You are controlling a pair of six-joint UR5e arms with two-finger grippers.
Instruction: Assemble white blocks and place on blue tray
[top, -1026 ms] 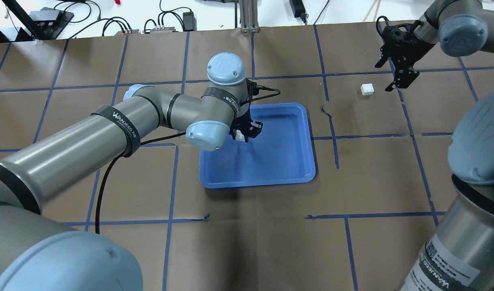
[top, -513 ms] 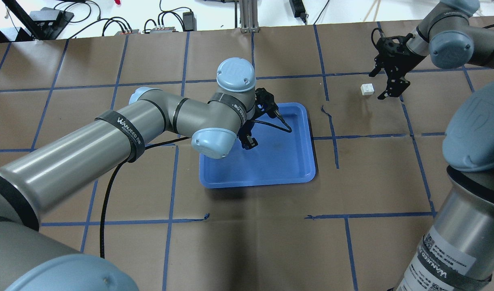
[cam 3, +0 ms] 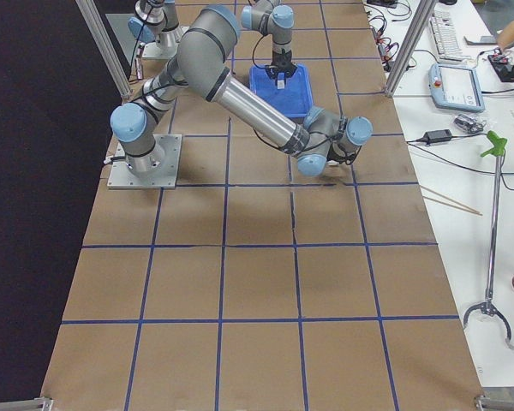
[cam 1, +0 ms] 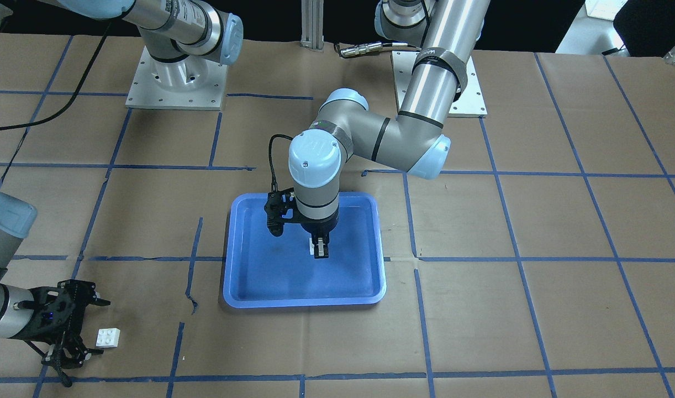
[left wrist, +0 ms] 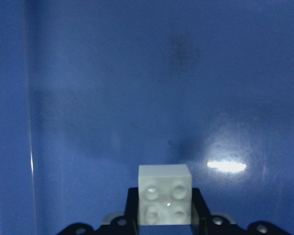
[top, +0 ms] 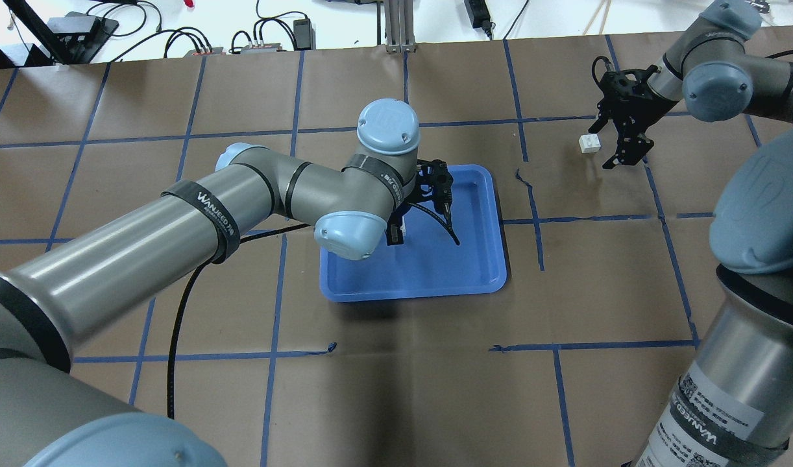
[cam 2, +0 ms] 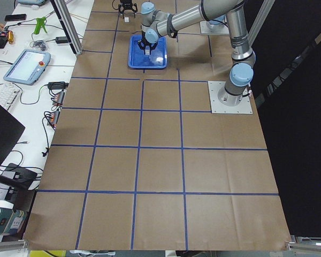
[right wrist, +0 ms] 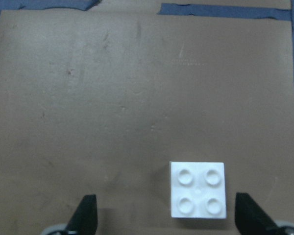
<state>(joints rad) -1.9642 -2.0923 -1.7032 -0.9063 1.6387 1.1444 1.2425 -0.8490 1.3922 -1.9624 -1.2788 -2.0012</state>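
The blue tray (top: 474,259) lies at the table's middle, also in the front view (cam 1: 271,276). My left gripper (top: 395,235) points down over the tray's left half and is shut on a white block (left wrist: 165,193), studs toward the camera, held close above the tray floor (left wrist: 137,98). The second white block (top: 588,143) lies on the paper at the far right. My right gripper (top: 608,144) is open and low beside it. In the right wrist view the block (right wrist: 197,190) lies between the fingers (right wrist: 86,215), nearer the right one.
Brown paper with a blue tape grid covers the table. Cables and power boxes (top: 260,39) lie past the far edge, and an aluminium post (top: 396,26) stands there. The left arm's cable (top: 435,217) hangs over the tray.
My left gripper has turned in place over the tray with the block in it. My right gripper has moved left and down, closing in on the second block.
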